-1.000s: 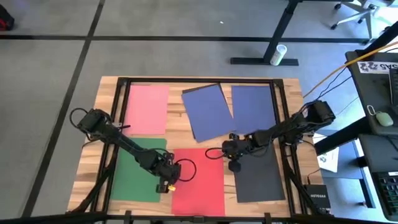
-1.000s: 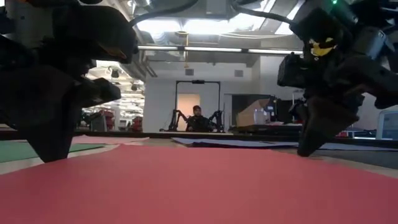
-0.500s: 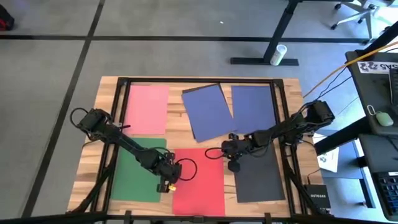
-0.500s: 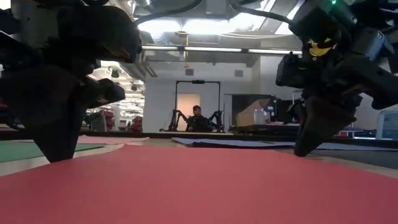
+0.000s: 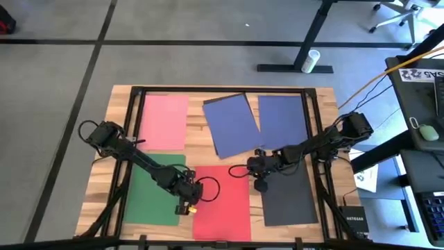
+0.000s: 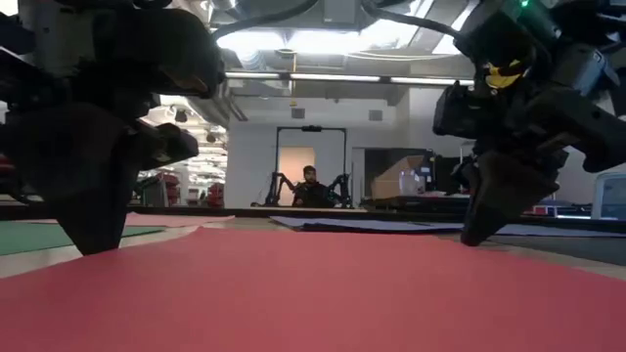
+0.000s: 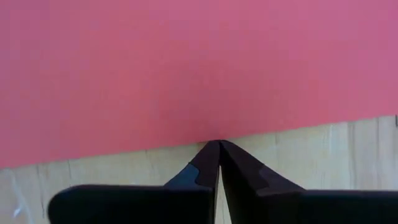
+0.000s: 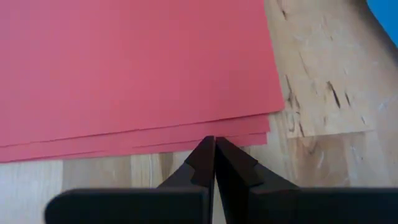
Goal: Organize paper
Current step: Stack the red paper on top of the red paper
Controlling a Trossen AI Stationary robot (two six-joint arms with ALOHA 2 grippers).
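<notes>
The left gripper (image 5: 189, 201) is clenched, fingers pressed together with nothing between them, its tips at the left edge of the red paper (image 5: 222, 201), and the right gripper (image 5: 259, 182) is likewise closed on nothing at that stack's upper right corner, where several red sheets lie slightly fanned. Across the wooden table (image 5: 326, 97), the green paper (image 5: 149, 198) lies just left of the left gripper and the pink sheet (image 5: 164, 121) beyond it. The dark grey sheet (image 5: 290, 198) lies beside the right gripper, and two navy blue sheets (image 5: 232, 125) lie farther back, the left one tilted.
</notes>
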